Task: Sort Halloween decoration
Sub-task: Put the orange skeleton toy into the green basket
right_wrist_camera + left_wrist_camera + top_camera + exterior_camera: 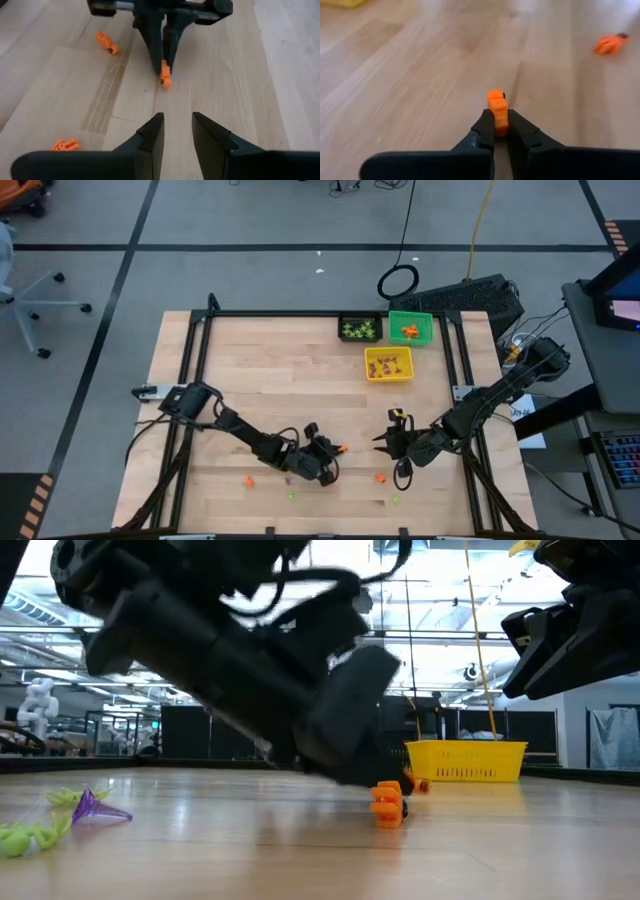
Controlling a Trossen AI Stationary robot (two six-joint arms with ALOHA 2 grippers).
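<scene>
Overhead, the left hand [336, 450] sits low over the near part of the wooden surface [260, 380], a tiny orange trinket [342, 449] at its tips. More orange, purple and light-green bits lie scattered close around both hands, while sorted ones fill the black bin [360, 327], green bin [410, 327] and yellow bin [388, 364] well beyond them. The right hand [380, 442] faces the left one, just beside it.

At surface level, the ribbed orange trinket [386, 804] touches the wood beneath the left hand's dark bulk; a purple piece [96, 808] and light-green pieces [30, 833] lie off to one side.

From the left wrist, the fingers [485, 131] are clamped together on the orange trinket [497, 111]; another orange piece [610, 43] lies farther out.

From the right wrist, the right hand [177, 131] hangs with fingers apart, empty, pointed at the left hand's pinched trinket [164, 76]. No readable writing shows.
</scene>
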